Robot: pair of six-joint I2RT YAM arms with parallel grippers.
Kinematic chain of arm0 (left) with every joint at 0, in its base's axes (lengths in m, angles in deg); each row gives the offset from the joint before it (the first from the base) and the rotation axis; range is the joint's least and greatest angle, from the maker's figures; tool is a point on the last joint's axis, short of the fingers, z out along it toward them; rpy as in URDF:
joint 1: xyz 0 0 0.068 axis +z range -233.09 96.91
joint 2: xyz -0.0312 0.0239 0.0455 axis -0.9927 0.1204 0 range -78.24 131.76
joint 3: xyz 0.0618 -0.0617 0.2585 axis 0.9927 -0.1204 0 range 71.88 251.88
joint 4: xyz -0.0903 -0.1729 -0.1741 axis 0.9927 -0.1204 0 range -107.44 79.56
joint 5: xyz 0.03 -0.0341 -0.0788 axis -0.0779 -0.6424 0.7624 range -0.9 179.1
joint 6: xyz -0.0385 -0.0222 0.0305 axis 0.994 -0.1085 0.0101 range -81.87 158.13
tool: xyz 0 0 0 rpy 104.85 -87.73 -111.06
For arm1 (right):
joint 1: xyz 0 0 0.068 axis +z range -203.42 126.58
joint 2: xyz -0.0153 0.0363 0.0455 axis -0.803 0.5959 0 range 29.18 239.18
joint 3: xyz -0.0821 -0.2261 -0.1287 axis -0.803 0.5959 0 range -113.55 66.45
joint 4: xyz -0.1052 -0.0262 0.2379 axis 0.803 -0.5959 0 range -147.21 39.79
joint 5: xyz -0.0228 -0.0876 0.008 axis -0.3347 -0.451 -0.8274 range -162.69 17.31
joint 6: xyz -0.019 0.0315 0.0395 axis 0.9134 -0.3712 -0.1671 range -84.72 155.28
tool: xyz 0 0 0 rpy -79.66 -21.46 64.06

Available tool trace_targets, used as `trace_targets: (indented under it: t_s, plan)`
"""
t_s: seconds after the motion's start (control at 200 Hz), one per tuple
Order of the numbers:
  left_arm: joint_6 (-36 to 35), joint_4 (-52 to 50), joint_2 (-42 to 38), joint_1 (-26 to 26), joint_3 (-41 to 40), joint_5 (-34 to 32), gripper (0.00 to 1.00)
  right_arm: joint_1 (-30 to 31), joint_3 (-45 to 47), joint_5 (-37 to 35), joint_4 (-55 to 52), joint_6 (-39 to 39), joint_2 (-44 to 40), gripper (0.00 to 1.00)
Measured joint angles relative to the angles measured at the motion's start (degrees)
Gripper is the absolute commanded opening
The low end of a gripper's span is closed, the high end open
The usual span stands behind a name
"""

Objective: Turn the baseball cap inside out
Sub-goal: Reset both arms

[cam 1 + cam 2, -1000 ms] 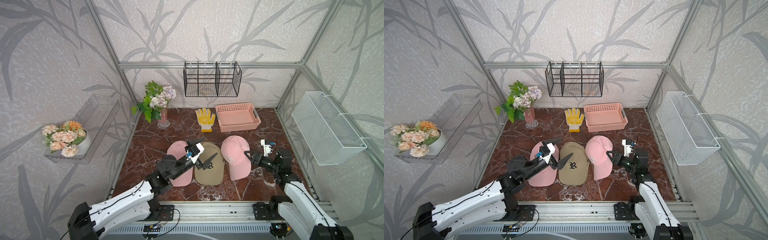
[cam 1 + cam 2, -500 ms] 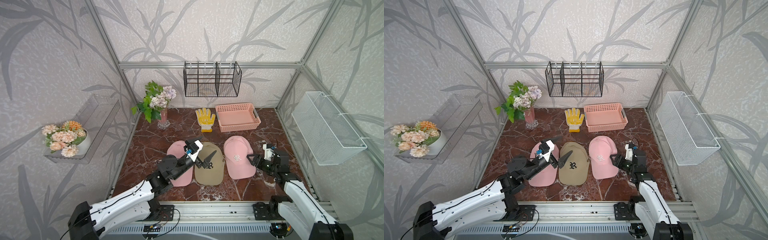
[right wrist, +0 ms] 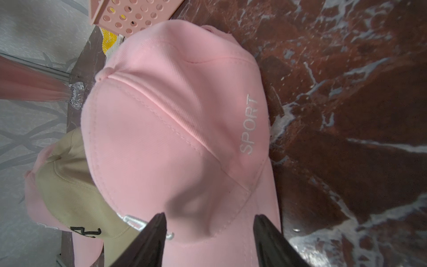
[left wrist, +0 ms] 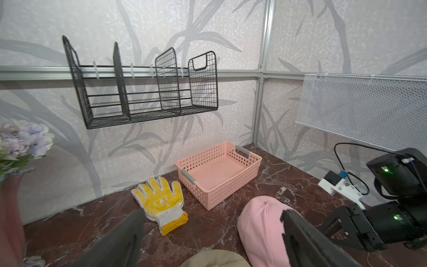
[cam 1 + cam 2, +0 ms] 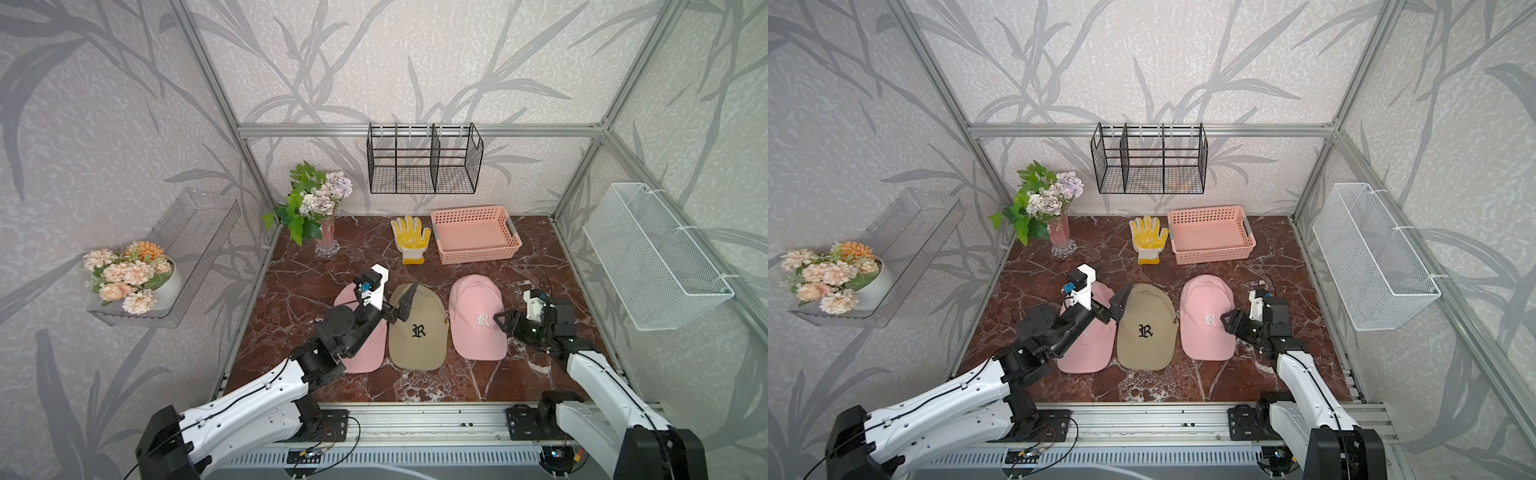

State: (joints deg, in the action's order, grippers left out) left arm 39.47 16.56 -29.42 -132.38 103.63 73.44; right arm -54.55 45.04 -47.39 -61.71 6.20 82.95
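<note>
Top views first: in both top views the pink basket (image 5: 478, 252) at the back of the marble table (image 5: 299, 291) shows only its own floor, a clear shelf (image 5: 195, 224) on the left wall carries a bowl of flowers (image 5: 129, 274), and a vase (image 5: 326, 241) holds a bouquet. Three caps lie in one row with brims toward the robot: the left pink cap (image 5: 365, 353), the tan cap (image 5: 417, 328) and the right pink cap (image 5: 478, 320), crown up. The right gripper (image 5: 498, 321) is at this cap's right side, beside the embroidered letter; the left gripper (image 5: 401, 307) hovers spread wide over the border of the other two caps. Left wrist view: the left fingers (image 4: 120, 235) are far apart, grasping nothing, and a yellow glove (image 4: 161, 203) lies just beside the basket. Right wrist view: the right fingers (image 3: 152, 240) stand apart and released over the front of the right pink cap; whether the tips touch the cloth I cannot tell.
</note>
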Motion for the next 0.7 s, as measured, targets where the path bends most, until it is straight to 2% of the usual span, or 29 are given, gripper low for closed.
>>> trace_targets:
  t_s: [0.175, 0.39, 0.52, 0.7]
  plan:
    - [5.33, -3.08, -1.05, 3.34, 0.0, -8.46, 0.95, 0.04, -1.07, -5.03, -1.53, -0.24, -3.78, 0.67]
    - [13.05, -6.67, -5.62, 13.81, -1.84, -18.08, 0.96, 0.04, -1.07, -18.27, -0.39, -1.97, -10.78, 0.71]
    - [14.88, -6.88, -7.04, 19.34, -5.29, -23.56, 0.96, 0.04, -1.07, -26.18, 3.19, -1.49, -9.84, 0.74]
    - [15.1, -5.95, -6.8, 25.79, -12.48, -26.43, 0.97, -0.28, -1.07, -34.62, 8.85, 0.59, -4.0, 0.78]
